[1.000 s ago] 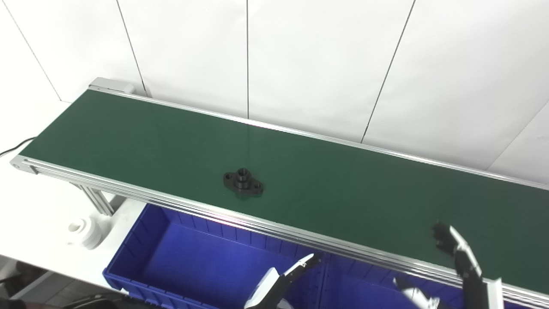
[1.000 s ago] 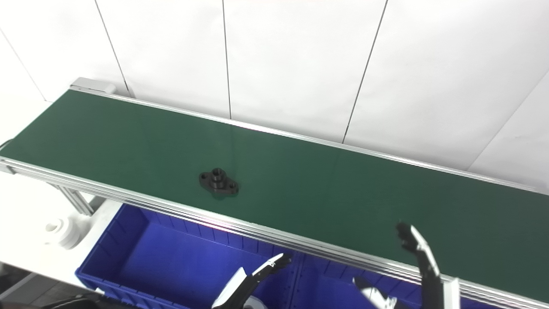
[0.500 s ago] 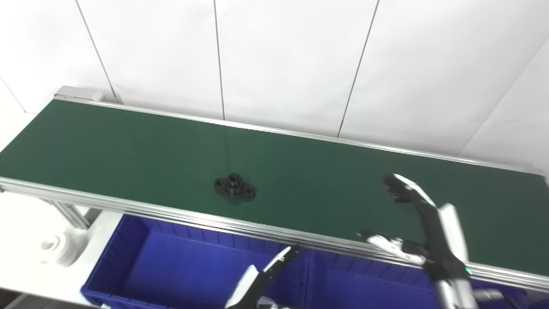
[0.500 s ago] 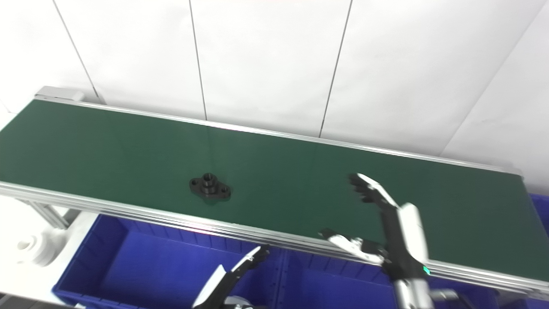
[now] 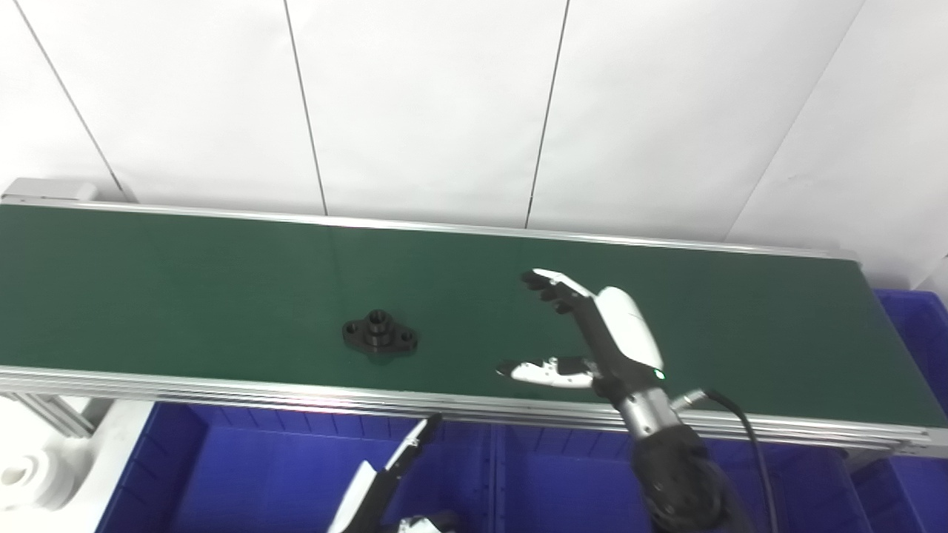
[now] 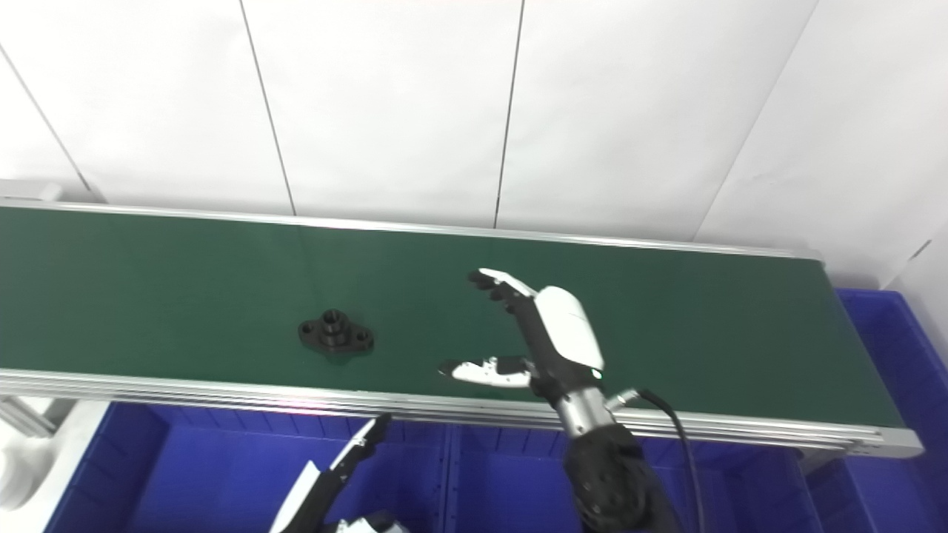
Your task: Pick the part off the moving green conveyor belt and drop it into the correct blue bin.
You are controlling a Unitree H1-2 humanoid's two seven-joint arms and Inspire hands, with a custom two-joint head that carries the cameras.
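Observation:
A black flanged part [image 5: 380, 336] with a raised hub and two bolt ears lies on the green conveyor belt [image 5: 185, 281], left of centre near the front rail; it also shows in the right eye view [image 6: 335, 335]. My right hand [image 5: 585, 333] hovers over the belt to the right of the part, open, fingers and thumb spread, holding nothing. My left hand [image 5: 385, 481] is low at the bottom edge over a blue bin [image 5: 244, 474], fingers extended, empty.
Blue bins sit below the belt's front rail, with another blue bin [image 5: 915, 326] past the belt's right end. A white round part [image 5: 26, 474] rests on the table at lower left. A white panelled wall stands behind the belt.
The camera has swung right, shifting the whole picture. My right hand has risen and moved left over the belt, closer to the part. The left hand stays low.

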